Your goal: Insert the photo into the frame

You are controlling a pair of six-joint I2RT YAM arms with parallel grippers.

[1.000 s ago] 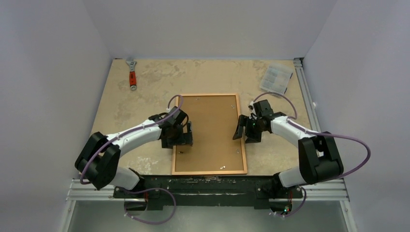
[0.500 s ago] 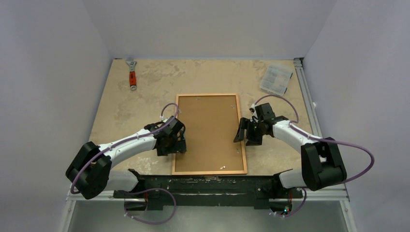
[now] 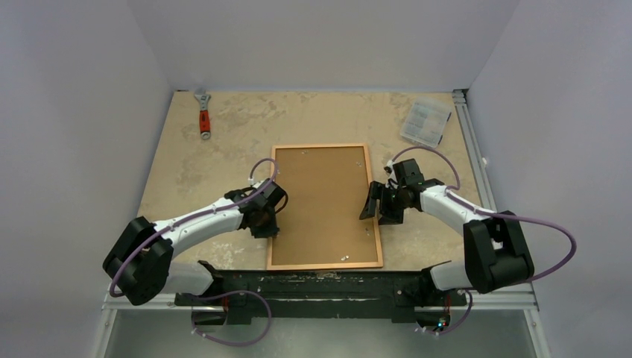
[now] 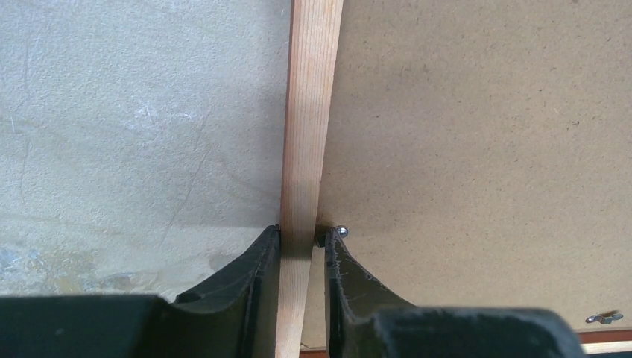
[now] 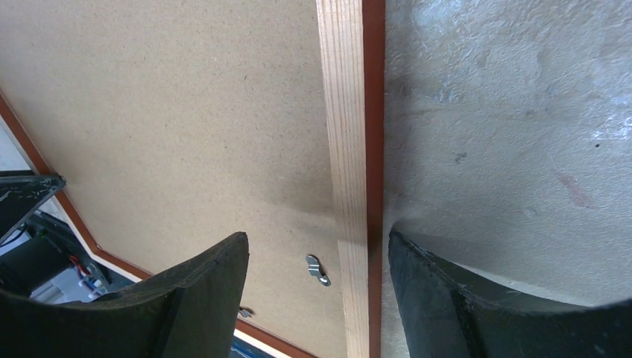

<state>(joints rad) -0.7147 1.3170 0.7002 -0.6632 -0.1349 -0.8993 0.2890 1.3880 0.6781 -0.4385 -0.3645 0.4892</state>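
Thin orange-brown wooden rectangular frame (image 4: 309,112) flat on surface (image 4: 134,112): looks light, rigid; grab mid-rail. Left pincer (image 4: 302,235) pinches left rail; right pincer (image 5: 314,237) open, straddling right rail.

A beige, mottled worktop (image 3: 313,119) sits between pale grey walls. A wrench (image 3: 203,114) with an orange-red handle lies near the far left corner, its metal head towards the back wall. A small clear plastic box (image 3: 426,121) rests near the far right corner, just beside a metal rail (image 3: 471,142) along the right edge.
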